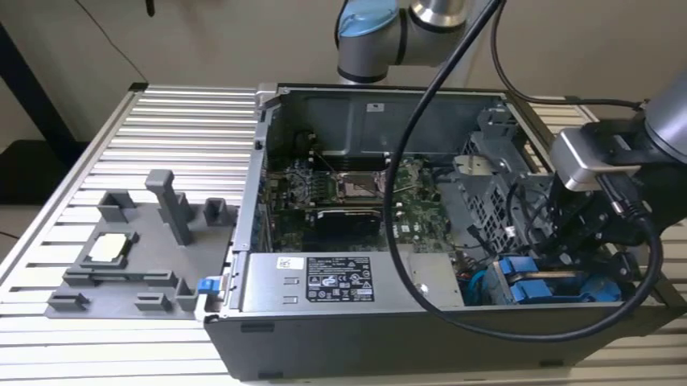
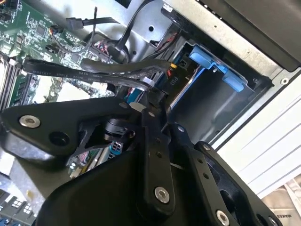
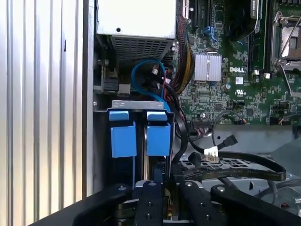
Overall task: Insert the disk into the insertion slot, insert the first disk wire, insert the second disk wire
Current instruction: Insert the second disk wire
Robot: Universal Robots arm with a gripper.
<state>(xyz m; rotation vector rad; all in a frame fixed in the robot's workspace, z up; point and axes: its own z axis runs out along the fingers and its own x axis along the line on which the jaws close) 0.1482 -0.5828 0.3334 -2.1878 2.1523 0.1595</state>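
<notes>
My gripper (image 1: pixel 561 251) reaches into the open computer case at the exterior view's right, over the insertion slot (image 1: pixel 601 299). In the first wrist view the slot's metal bracket (image 3: pixel 141 104) holds two blue carrier frames (image 3: pixel 157 139) side by side, and the disk's body is mostly hidden inside them. The gripper (image 2: pixel 157 101) is shut on the black connector (image 2: pixel 170 81) of a flat black disk wire (image 2: pixel 84 70). It holds the connector just short of the blue carrier (image 2: pixel 211 63). From the gripper (image 3: pixel 164 181) this wire (image 3: pixel 235 170) trails off over the drive cage.
The grey labelled power-supply box (image 1: pixel 322 281) sits along the case's front wall beside the slot. Behind it lies the green motherboard (image 1: pixel 413 211). A blue cable loop (image 3: pixel 141 75) and a cable bundle (image 3: pixel 181 61) hang near the bay. A grey fixture (image 1: pixel 129 257) stands on the slatted table.
</notes>
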